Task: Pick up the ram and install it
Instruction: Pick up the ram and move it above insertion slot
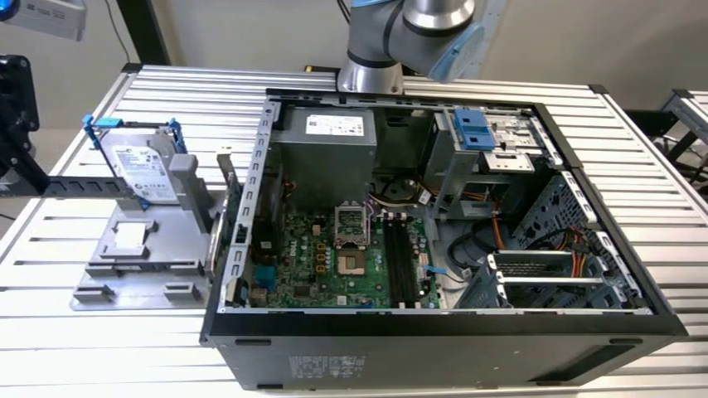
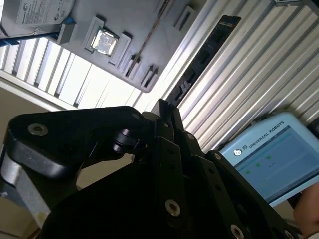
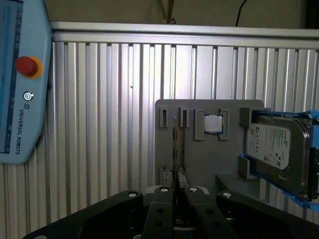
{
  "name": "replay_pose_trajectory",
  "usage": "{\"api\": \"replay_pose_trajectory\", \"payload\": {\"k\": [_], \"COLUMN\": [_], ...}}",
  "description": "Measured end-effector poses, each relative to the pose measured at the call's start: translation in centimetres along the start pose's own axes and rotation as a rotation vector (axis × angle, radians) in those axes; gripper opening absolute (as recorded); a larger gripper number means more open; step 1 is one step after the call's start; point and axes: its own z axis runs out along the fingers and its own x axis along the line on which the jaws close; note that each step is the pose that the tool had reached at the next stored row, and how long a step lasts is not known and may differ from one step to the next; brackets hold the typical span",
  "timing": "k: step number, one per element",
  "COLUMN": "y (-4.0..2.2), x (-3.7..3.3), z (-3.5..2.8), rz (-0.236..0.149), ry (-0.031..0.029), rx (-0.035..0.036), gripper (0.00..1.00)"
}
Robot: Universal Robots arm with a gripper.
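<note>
One stick, the ram (image 2: 203,59), is pinched at its near end by the hand (image 2: 167,108), whose fingers are pressed against its flat faces. The first wrist view shows it edge-on. Well beneath lie the ribbed worktop (image 3: 99,124) and a grey fixture tray (image 3: 199,159) bearing a hard drive (image 3: 274,149). In the exterior view an open computer case (image 1: 443,348) stands just beside that tray.
</note>
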Motion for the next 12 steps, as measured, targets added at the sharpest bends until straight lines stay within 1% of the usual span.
{"api": "replay_pose_trajectory", "payload": {"k": [4, 6, 9, 12], "y": [-0.02, -0.17, -0.63, -1.29], "x": [0.0, -0.02, -0.04, -0.08], "z": [-0.02, -0.04, -0.03, -0.04], "rz": [0.0, 0.0, 0.0, 0.0], "ry": [0.0001, 0.0002, 0.0001, 0.0], "rx": [-0.0001, -0.0003, -0.0001, 0.0], "gripper": [0.0, 0.0, 0.0, 0.0]}}
